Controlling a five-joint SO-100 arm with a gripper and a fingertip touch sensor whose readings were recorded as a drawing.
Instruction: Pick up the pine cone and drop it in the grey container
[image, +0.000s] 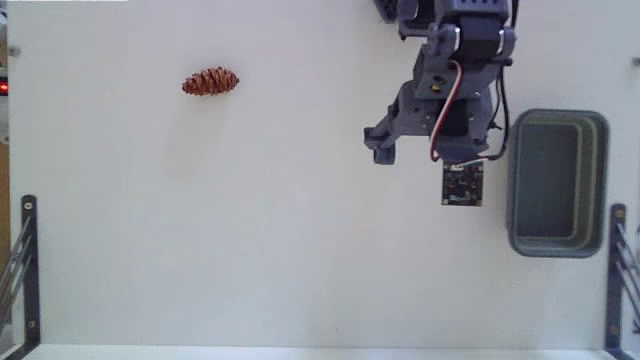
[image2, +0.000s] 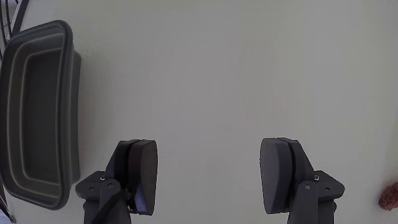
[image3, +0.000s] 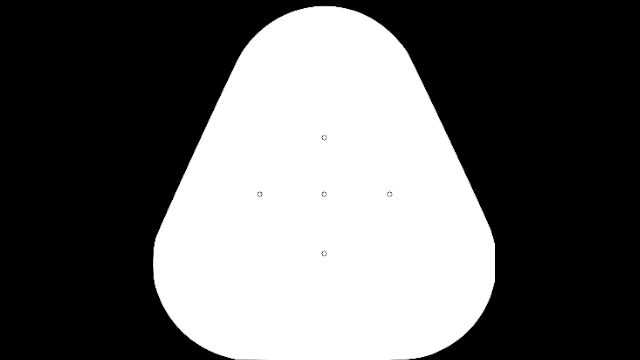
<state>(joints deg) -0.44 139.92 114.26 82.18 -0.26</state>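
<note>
pine cone (image: 211, 81) far left, grey container (image: 557, 183) right

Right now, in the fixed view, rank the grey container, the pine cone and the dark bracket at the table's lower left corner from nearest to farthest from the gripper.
1. The grey container: just right of the open gripper.
2. The pine cone: well to the left, higher in the picture.
3. The dark bracket: far left edge, lower down, farthest.
</note>
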